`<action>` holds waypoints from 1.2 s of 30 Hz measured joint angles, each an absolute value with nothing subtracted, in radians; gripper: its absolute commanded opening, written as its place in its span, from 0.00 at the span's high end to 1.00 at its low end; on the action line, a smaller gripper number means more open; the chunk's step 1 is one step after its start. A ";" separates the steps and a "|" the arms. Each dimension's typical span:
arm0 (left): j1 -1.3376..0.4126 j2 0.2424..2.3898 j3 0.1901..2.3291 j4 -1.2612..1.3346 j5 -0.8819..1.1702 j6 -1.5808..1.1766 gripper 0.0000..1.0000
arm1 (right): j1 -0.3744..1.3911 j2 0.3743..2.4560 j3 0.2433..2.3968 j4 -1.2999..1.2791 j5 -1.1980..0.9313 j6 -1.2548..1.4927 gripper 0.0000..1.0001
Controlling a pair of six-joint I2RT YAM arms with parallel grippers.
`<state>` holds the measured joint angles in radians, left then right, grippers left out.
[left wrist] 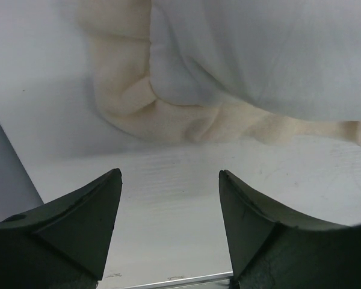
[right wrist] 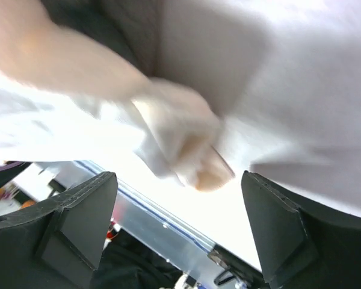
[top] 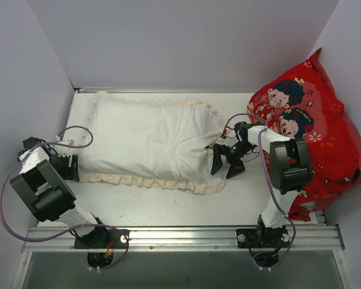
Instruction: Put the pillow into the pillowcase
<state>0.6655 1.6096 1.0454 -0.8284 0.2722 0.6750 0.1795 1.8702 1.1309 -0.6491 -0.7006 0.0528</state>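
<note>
The pillowcase (top: 150, 141) lies across the middle of the table, pale side up, with a cream frill round it. It bulges plump. I cannot tell the pillow apart from the case, and no yellow strip shows. My left gripper (top: 74, 167) is open and empty at the case's left end. In the left wrist view it (left wrist: 168, 174) hovers over bare table just short of the frill (left wrist: 168, 120). My right gripper (top: 227, 167) is open and empty at the case's right end, where the fabric folds. In the blurred right wrist view it (right wrist: 177, 176) sits below a frill corner (right wrist: 198, 162).
The large red cartoon cushion (top: 313, 132) leans against the right wall, just behind my right arm. White walls close the table on the left, back and right. A metal rail (top: 180, 235) runs along the near edge.
</note>
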 measured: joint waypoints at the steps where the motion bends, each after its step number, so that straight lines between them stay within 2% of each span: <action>1: 0.665 1.611 1.034 -0.818 0.265 0.684 0.26 | 0.179 1.853 1.124 -0.659 -0.677 0.052 0.13; 6: 0.665 1.673 1.027 -0.741 0.233 0.714 0.29 | 0.183 1.837 1.089 -0.677 -0.606 0.049 0.15; 12: 0.650 1.708 1.029 -0.674 0.215 0.730 0.44 | 0.216 1.877 1.085 -0.704 -0.679 0.076 0.22; 13: 0.644 1.708 1.028 -0.668 0.217 0.733 0.48 | 0.218 1.882 1.085 -0.698 -0.699 0.086 0.28; 14: 0.635 1.708 1.026 -0.661 0.220 0.738 0.64 | 0.219 1.887 1.084 -0.688 -0.716 0.093 0.33; 15: 0.624 1.706 1.022 -0.654 0.224 0.744 0.73 | 0.221 1.892 1.083 -0.670 -0.734 0.102 0.42; 16: 0.611 1.705 1.018 -0.648 0.234 0.750 0.81 | 0.223 1.897 1.082 -0.653 -0.754 0.107 0.62; 17: 0.596 1.703 1.015 -0.646 0.246 0.756 1.00 | 0.226 1.901 1.079 -0.630 -0.769 0.106 0.74; 18: 0.580 1.700 1.012 -0.648 0.262 0.758 1.00 | 0.231 1.904 1.079 -0.603 -0.780 0.109 0.84; 19: 0.562 1.697 1.010 -0.653 0.279 0.763 1.00 | 0.233 1.907 1.079 -0.578 -0.795 0.111 1.00; 23: 0.522 1.668 1.004 -0.707 0.363 0.755 1.00 | 0.229 1.862 1.079 -0.543 -0.860 0.117 1.00; 27: 0.538 1.536 1.033 -0.802 0.438 0.730 1.00 | 0.159 1.711 1.132 -0.580 -0.916 0.108 1.00; 32: 0.534 1.386 1.216 -0.870 0.561 0.663 1.00 | 0.066 1.591 1.281 -0.604 -0.958 0.088 1.00; 36: 0.505 1.370 1.399 -0.877 0.654 0.567 1.00 | 0.058 1.581 1.398 -0.658 -0.952 0.059 1.00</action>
<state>0.5045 1.3697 1.3994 -0.8772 0.6537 0.5671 0.0578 1.5810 1.3983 -0.6579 -0.9520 0.0593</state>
